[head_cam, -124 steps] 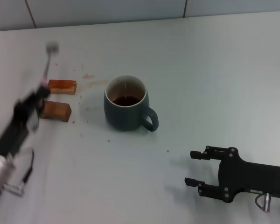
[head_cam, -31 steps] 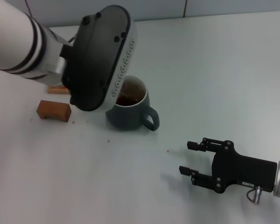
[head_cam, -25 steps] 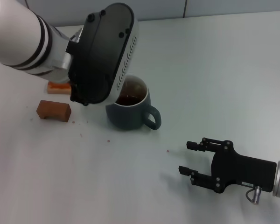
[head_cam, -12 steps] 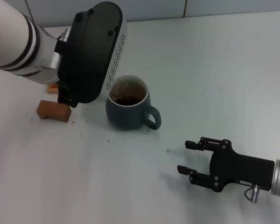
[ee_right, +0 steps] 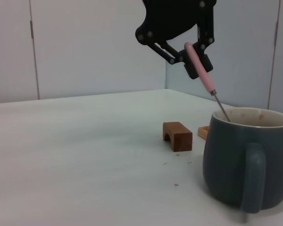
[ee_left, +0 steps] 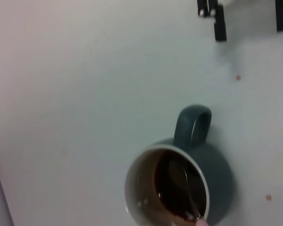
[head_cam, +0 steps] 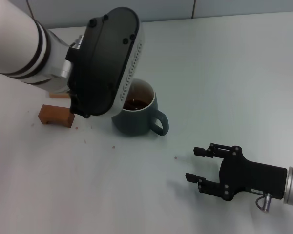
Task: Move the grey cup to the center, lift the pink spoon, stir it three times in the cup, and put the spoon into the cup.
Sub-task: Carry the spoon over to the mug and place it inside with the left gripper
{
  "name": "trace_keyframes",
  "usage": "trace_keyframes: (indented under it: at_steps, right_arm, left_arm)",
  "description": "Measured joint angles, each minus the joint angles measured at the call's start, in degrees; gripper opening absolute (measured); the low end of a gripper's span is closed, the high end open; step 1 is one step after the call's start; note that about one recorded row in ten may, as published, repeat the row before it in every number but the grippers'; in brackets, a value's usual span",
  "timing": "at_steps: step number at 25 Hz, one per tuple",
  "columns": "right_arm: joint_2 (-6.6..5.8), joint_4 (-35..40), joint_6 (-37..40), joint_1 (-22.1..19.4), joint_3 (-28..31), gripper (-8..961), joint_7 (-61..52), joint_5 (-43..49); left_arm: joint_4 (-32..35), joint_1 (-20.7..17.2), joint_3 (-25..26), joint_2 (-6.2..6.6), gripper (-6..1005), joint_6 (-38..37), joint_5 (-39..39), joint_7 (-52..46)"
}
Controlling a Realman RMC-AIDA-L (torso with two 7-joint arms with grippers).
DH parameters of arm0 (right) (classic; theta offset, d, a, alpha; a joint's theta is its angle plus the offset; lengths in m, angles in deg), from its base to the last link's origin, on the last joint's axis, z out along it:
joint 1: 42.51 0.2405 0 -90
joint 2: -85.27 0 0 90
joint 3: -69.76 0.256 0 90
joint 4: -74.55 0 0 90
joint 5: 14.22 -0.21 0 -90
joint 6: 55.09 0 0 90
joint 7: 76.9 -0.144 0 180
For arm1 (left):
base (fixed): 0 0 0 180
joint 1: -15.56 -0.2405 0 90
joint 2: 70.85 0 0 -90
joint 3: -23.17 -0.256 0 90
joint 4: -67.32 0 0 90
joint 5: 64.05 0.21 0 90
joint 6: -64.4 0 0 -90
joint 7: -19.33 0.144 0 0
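Note:
The grey cup (head_cam: pixel 137 118) stands mid-table with dark brown liquid, its handle toward my right arm. My left arm's black wrist housing (head_cam: pixel 106 61) hangs above it and covers part of its rim in the head view. In the right wrist view my left gripper (ee_right: pixel 191 60) is shut on the handle of the pink spoon (ee_right: pixel 200 70), which slants down, its metal shank entering the cup (ee_right: pixel 247 160). From above, the spoon bowl (ee_left: pixel 187 187) sits in the liquid. My right gripper (head_cam: pixel 193 164) is open and apart from the cup, at the near right.
A brown block (head_cam: pixel 56 115) lies left of the cup, and a second block (head_cam: pixel 58 94) peeks out behind the left arm. Both blocks (ee_right: pixel 178 136) appear beyond the cup in the right wrist view. Small crumbs dot the table near the cup.
Over the last half second my left arm has swung rightward over the cup with the spoon. The cup and my right gripper have stayed in place.

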Motion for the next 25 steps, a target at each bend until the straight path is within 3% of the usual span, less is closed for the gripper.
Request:
trace_keyframes:
  at_steps: [14, 25]
  right_arm:
    - [0.00, -0.33, 0.00, -0.13, 0.00, 631, 0.00, 0.00]
    - [0.00, -0.81, 0.01, 0.05, -0.09, 631, 0.00, 0.00]
  left_arm:
    - [-2.21, 0.68, 0.31, -0.01, 133, 3.37, 0.51, -0.11]
    - [-0.19, -0.23, 1.40, 0.22, 132, -0.72, 1.96, -1.61]
